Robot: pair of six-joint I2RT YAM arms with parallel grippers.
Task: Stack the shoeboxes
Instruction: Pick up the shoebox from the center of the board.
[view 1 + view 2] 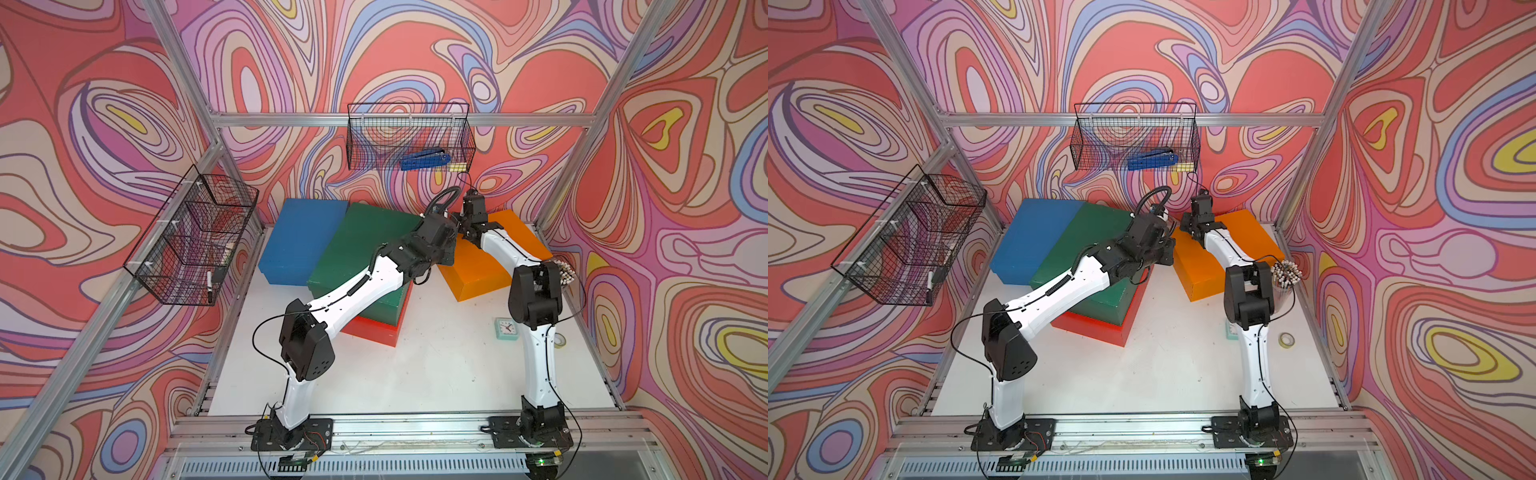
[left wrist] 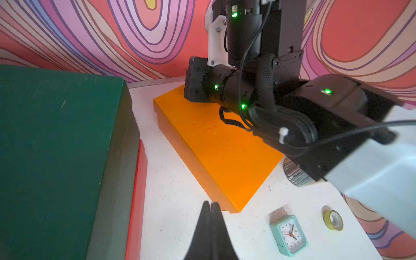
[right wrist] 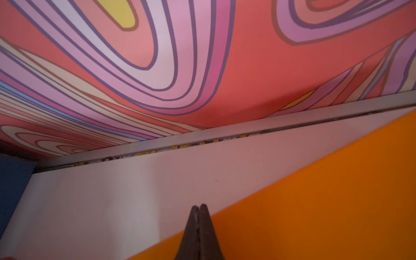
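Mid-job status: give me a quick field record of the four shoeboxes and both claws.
stacked: dark green lidded shoebox on red lidded shoebox, skewed
loose: blue lidded shoebox and orange lidded shoebox, each on the white table
left claw: shut, empty, near the orange shoebox's corner
right claw: shut, empty, by the orange shoebox's back edge
left to stack: two

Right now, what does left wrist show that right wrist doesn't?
Only left wrist: green box on the red box, clock, tape roll, the right arm over the orange box, and the left gripper, fingers shut.
Only right wrist: a blue box corner and the right gripper, fingers shut.
Both: orange box, white table, patterned wall, back rail.
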